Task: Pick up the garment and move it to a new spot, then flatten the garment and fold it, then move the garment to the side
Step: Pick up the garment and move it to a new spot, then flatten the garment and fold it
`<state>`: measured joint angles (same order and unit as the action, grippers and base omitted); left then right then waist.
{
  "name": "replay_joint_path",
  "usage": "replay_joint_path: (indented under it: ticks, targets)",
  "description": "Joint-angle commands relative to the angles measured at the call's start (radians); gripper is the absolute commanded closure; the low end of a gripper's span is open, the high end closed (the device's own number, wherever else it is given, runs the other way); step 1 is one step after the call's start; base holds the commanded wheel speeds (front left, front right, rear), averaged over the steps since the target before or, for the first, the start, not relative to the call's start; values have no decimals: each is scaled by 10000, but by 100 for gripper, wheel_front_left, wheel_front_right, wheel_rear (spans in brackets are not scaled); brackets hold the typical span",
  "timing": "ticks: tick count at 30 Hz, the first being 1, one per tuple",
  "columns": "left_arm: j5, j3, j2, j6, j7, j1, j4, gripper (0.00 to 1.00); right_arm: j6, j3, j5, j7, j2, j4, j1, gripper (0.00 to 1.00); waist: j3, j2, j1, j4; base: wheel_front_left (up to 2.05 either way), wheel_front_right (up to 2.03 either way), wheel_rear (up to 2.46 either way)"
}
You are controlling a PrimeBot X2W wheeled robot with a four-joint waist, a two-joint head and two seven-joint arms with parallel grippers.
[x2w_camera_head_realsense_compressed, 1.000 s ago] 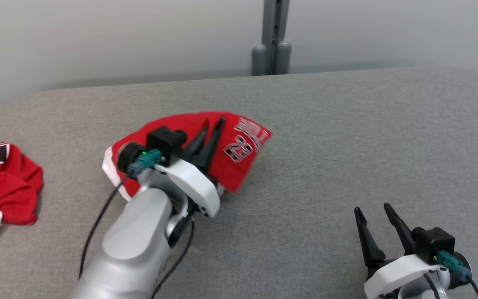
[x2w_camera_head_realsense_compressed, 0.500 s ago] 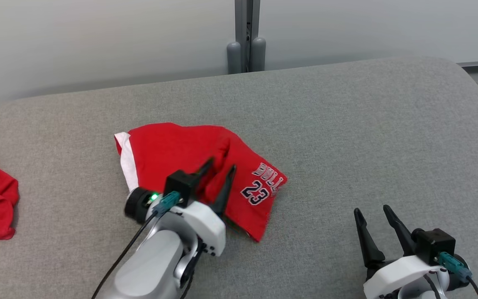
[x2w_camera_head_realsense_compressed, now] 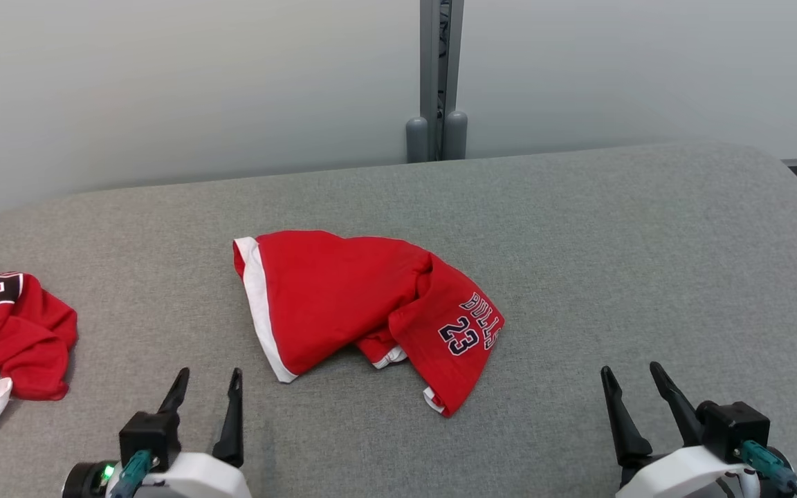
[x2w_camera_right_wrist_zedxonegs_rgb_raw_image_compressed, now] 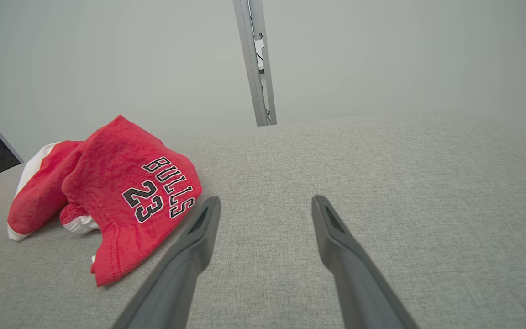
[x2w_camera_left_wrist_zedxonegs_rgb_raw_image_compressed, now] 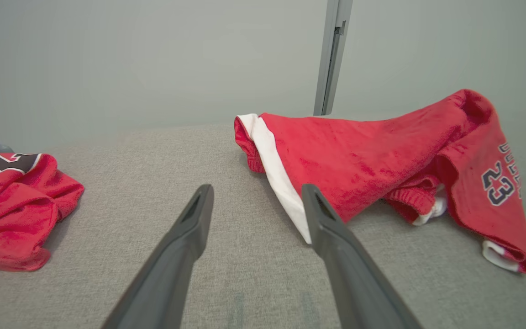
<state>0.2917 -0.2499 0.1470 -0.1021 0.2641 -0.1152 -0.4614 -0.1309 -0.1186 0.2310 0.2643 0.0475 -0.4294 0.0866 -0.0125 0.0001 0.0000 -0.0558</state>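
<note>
The left tool (x2w_camera_head_realsense_compressed: pixel 209 375) is hovering spread and empty over the grey woven desk (x2w_camera_head_realsense_compressed: pixel 578 242), and the right tool (x2w_camera_head_realsense_compressed: pixel 631 370) is gaping too. The fleecy red garment (x2w_camera_head_realsense_compressed: pixel 343 297), white-banded, is lying rumpled mid-desk. A second ago the left tool was pinching it.

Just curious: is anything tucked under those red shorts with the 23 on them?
A white-edged cuff peeks from under the red shorts, seemingly their own fabric folded beneath, on the grey surface. Anything else beneath is covered.

Two red garments: the middle garment (x2w_camera_head_realsense_compressed: pixel 343 297) and the left garment (x2w_camera_head_realsense_compressed: pixel 18 332). Two grippers: left gripper (x2w_camera_head_realsense_compressed: pixel 209 375), right gripper (x2w_camera_head_realsense_compressed: pixel 630 369). One grey post (x2w_camera_head_realsense_compressed: pixel 438 69)
</note>
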Motion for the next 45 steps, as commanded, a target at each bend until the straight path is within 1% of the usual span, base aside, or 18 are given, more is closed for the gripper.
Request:
replay_joint_path:
  ticks: [1, 4, 5, 8, 11, 16, 21, 27, 32, 37, 39, 41, 42, 44, 45]
  targets:
    - [-198, 359, -27, -60, 6, 329, 275, 0, 3, 29, 63, 3, 64, 17, -178, 0, 174, -1, 0, 143, 0, 0, 0]
    - [-568, 1122, -216, -111, 4, 1168, 751, 0, 3, 12, 93, 1, 59, -4, -292, 0, 384, -1, 0, 246, 0, 0, 0]
    - [-568, 1122, -216, -111, 4, 1168, 751, 0, 3, 12, 93, 1, 59, -4, -292, 0, 384, -1, 0, 246, 0, 0, 0]
    - [-916, 1601, -378, 115, 6, 1730, 982, 0, 3, 3, 406, 2, 67, 12, -400, 0, 492, -1, 0, 282, 0, 0, 0]
    - [-1191, 1860, -574, 316, 6, 2146, 1059, 0, 3, -80, 406, 1, 57, -94, -463, 0, 565, -1, 0, 298, 0, 0, 0]
    - [-1465, 2087, -815, 522, 6, 2319, 1006, 0, 3, -142, 299, 2, 63, -228, -522, 0, 605, -1, 0, 344, 0, 0, 0]
    - [-1632, 2159, -899, 697, 6, 2167, 928, 0, 3, -196, 247, 2, 63, -213, -543, 0, 574, -1, 0, 426, 0, 0, 0]
    - [-1663, 2125, -938, 831, 6, 2034, 848, 0, 3, -617, 217, 2, 58, -243, -348, 0, 380, -1, 0, 782, 0, 0, 0]
    - [-1489, 1825, -946, 879, 6, 1847, 768, 0, 3, -1707, 556, 2, 58, -255, 71, 0, 60, -1, 0, 1508, 0, 0, 0]
    - [-1453, 1361, -944, 908, 6, 1560, 633, 0, 3, -2837, 1046, 1, 61, -403, 943, 0, -502, -1, 0, 2567, 0, 0, 0]
    - [-1410, 1222, -946, 854, 4, 1482, 626, 0, 3, -3225, 1166, 1, 63, -540, 1395, 0, -701, -1, 0, 3007, 0, 0, 0]
    - [-1370, 1095, -949, 840, 6, 1425, 607, 0, 3, -3452, 1325, 2, 74, -764, 1765, 0, -878, -1, 0, 3449, 0, 0, 0]
    - [-1364, 961, -951, 837, 6, 1377, 583, 0, 3, -3528, 1492, 2, 75, -1022, 2165, 0, -1046, -1, 0, 3886, 0, 0, 0]
    - [-1309, 826, -953, 825, 6, 1341, 556, 0, 3, -3475, 1849, 2, 74, -1396, 2388, 0, -1208, -1, 0, 4277, 0, 0, 0]
    - [-1309, 826, -953, 825, 6, 1341, 556, 0, 3, -3475, 1849, 2, 74, -1396, 2388, 0, -1208, -1, 0, 4277, 0, 0, 0]
